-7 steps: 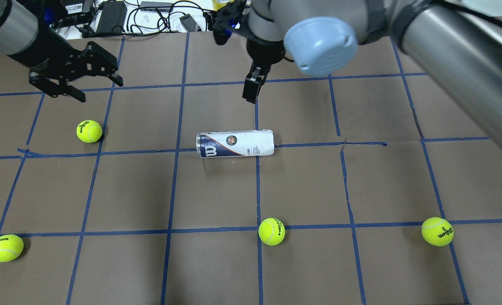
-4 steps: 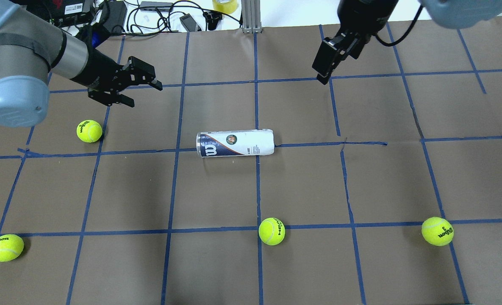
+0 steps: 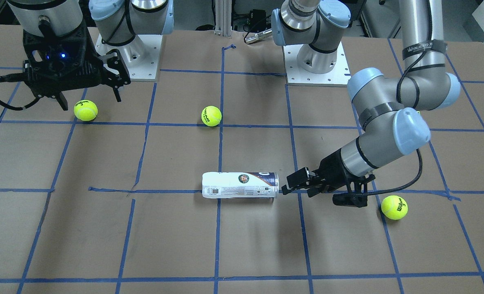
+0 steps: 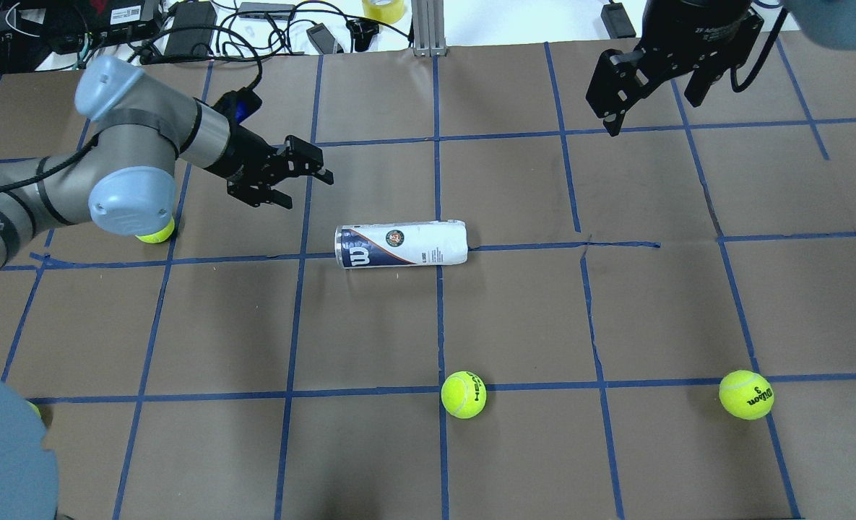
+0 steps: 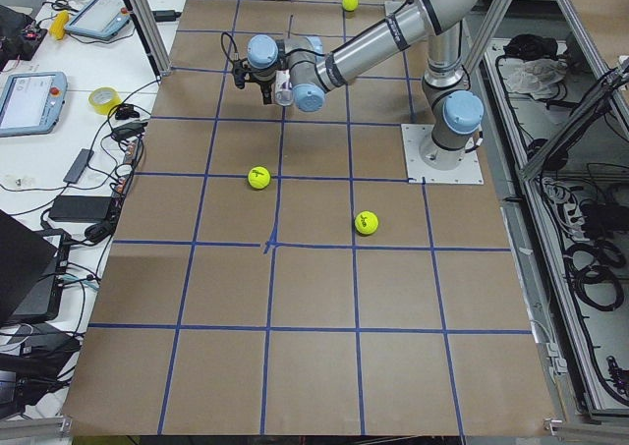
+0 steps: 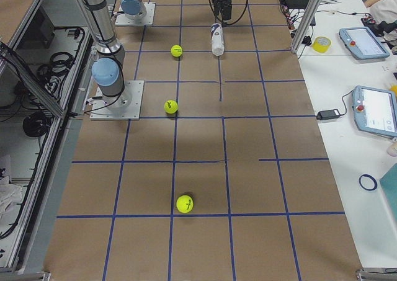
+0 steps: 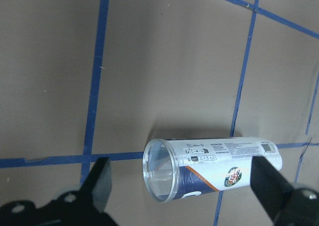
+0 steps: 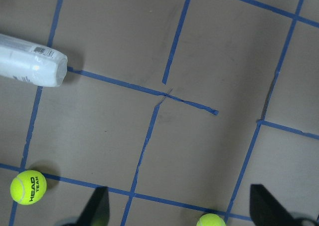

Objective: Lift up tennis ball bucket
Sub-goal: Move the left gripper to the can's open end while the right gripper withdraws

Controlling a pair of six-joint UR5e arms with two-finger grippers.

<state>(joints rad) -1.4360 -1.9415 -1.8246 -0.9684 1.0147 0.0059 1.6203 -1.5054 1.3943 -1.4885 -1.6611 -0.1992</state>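
- Front-facing view: the tennis ball bucket (image 3: 239,185) lies on its side on the table (image 3: 103,245), along a blue tape line (image 3: 164,191). My left claw (image 3: 286,185) is released, its jaws spread just beside the bucket's navy end without touching it. My right claw (image 3: 90,99) hangs wide open high over bare table, well apart from the bucket.
- Overhead view: the bucket rests near the table's middle, and both my claws are empty.
- Left-end view: my left arm hides most of the bucket.
- Right-end view: the bucket lies far up the table.
- Left wrist view: the bucket's clear open rim faces me.
- Right wrist view: only the bucket's white closed end shows at upper left, and two tennis balls (image 8: 28,187) sit at the bottom edge.
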